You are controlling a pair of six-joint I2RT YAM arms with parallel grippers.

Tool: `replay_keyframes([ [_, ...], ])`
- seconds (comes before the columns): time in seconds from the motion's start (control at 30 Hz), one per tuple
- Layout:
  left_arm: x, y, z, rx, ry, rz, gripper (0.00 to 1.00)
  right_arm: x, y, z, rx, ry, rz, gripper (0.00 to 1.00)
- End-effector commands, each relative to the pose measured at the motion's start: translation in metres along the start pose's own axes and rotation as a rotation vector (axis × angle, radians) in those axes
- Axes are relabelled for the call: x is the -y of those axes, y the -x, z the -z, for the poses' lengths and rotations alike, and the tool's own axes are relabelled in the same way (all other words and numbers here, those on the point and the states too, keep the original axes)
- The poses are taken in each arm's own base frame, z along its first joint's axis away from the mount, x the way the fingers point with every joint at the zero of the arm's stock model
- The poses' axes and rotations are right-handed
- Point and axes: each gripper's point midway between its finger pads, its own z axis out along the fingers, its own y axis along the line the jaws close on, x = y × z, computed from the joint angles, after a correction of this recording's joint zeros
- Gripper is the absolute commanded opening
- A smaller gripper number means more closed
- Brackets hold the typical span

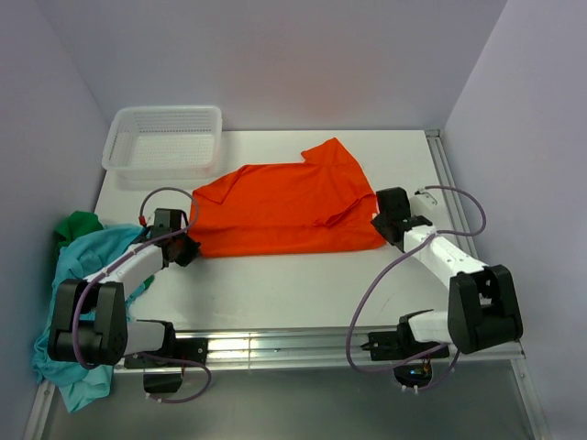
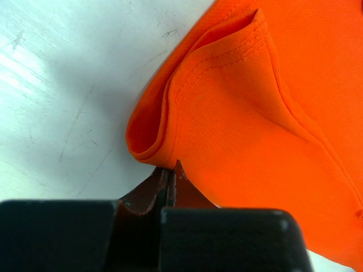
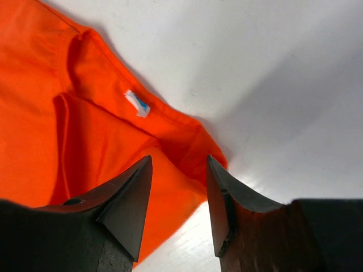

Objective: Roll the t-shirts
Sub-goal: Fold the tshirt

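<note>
Orange shirt [image 1: 284, 206]: spread flat across the middle of the table [image 1: 275, 293]. Soft, light, limp cloth that is likely to wrinkle and slide on the smooth top. It is best taken at the near corners, both ends together.
Left gripper [image 2: 170, 181]: jaws closed, apparently pinching the doubled left corner; the bite itself is hidden by the fold.
Right gripper [image 3: 178, 192]: jaws parted, straddling the right corner, holding nothing.
Teal shirt [image 1: 87, 275] and green shirt [image 1: 78, 225]: heaped at the table's left edge, their outlines unclear.
</note>
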Motion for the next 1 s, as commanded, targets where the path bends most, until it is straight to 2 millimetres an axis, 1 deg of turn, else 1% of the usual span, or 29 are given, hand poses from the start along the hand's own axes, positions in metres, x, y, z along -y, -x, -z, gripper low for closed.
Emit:
replay_keyframes([
  [0.0, 0.011, 0.015, 0.010, 0.050, -0.026, -0.022, 0.00, 0.008, 0.004, 0.007, 0.021, 0.032, -0.016, 0.50],
  [0.2, 0.013, 0.015, 0.012, 0.046, -0.031, -0.027, 0.00, 0.007, -0.019, 0.017, -0.033, 0.170, -0.031, 0.49],
  [0.3, 0.014, 0.016, 0.013, 0.048, -0.033, -0.029, 0.00, 0.009, -0.026, 0.019, -0.057, 0.185, -0.032, 0.48],
  [0.47, 0.014, 0.017, 0.016, 0.052, -0.038, -0.035, 0.00, 0.014, -0.024, 0.021, -0.029, 0.198, -0.002, 0.48],
  [0.63, 0.016, 0.019, 0.019, 0.058, -0.041, -0.039, 0.00, 0.012, -0.026, 0.020, -0.034, 0.214, 0.019, 0.48],
  [0.77, 0.017, 0.020, 0.020, 0.059, -0.044, -0.041, 0.00, 0.009, -0.037, 0.014, -0.074, 0.222, 0.025, 0.48],
  [0.9, 0.018, 0.019, 0.020, 0.056, -0.048, -0.039, 0.00, 0.007, -0.044, 0.011, -0.063, 0.266, 0.007, 0.54],
  [0.97, 0.017, 0.018, 0.018, 0.052, -0.048, -0.038, 0.00, 0.008, -0.046, 0.008, -0.066, 0.252, 0.006, 0.55],
])
